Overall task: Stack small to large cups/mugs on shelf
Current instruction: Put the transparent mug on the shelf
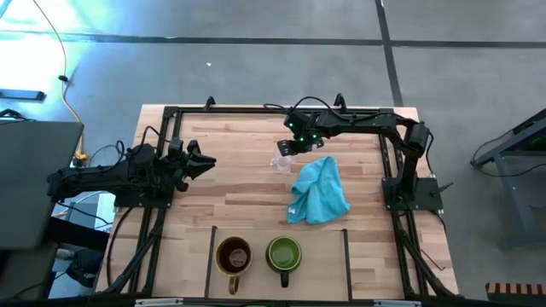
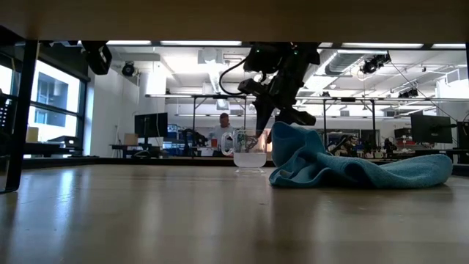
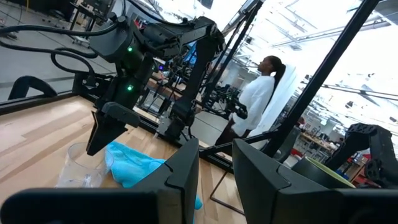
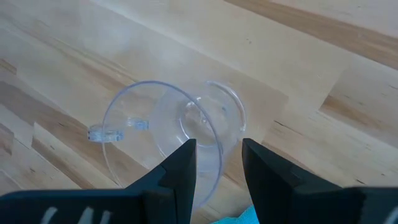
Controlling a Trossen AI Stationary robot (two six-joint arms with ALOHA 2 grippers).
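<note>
The clear glass cup stands upright on its base at the table's middle, its small handle sticking out to one side. My right gripper comes down on it from above and is open. One finger is inside the rim and one outside the wall, on the side away from the handle. The brown mug and the green mug stand side by side on the shelf at the near edge. My left gripper waits mostly shut at the table's left.
A crumpled turquoise cloth lies just right of and nearer than the cup. Thin black bars divide the shelf strip. Black frame rails run along the far and side edges. A person stands in the room beyond.
</note>
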